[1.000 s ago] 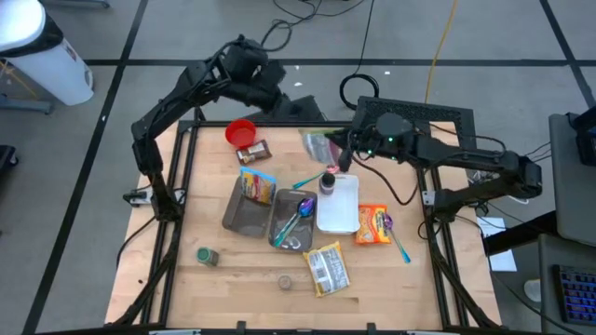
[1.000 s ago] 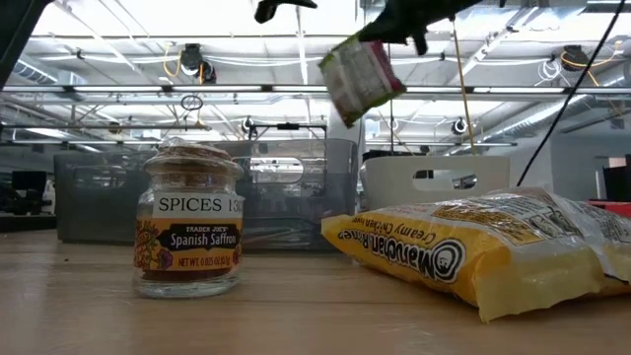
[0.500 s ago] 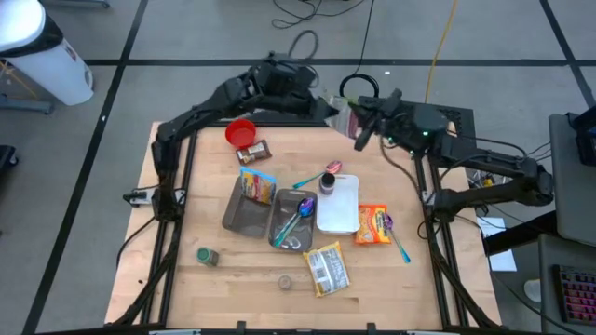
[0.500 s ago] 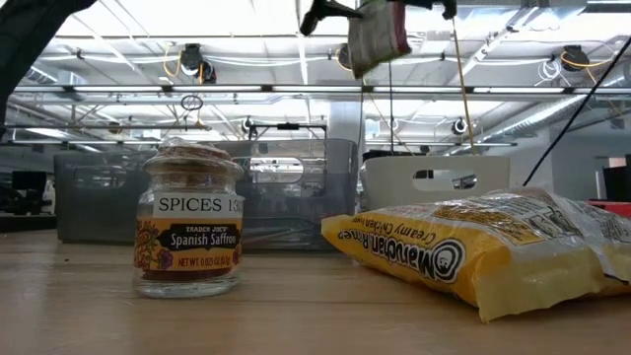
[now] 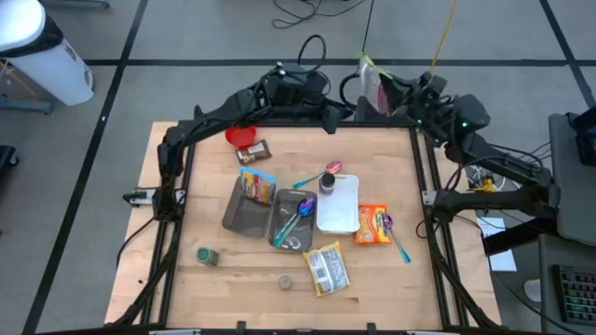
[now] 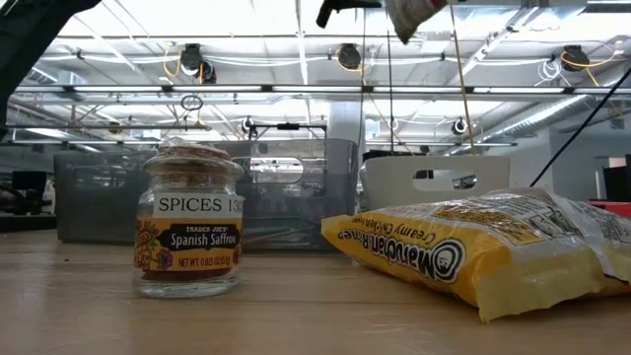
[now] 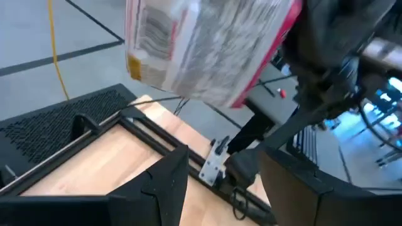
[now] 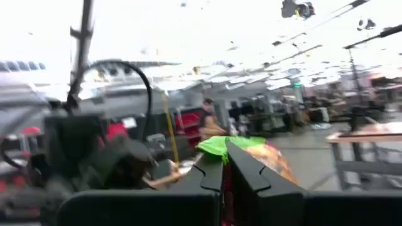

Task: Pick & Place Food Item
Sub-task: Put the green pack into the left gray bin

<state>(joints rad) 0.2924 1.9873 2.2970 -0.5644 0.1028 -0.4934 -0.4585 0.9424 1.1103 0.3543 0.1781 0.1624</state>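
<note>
The right gripper point(image 5: 384, 88) keeps its jaws clamped on the food packet point(image 5: 372, 82), now raised beyond the table's point(image 5: 186, 195) far edge instead of above its far side 1 second ago. The left gripper point(image 5: 337, 116) has reached in just beside the packet, jaws parted, wider than before, holding nothing.

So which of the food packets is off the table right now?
The pink-edged packet, pinched in the right gripper above the far edge; the other packets lie on the table.
</note>
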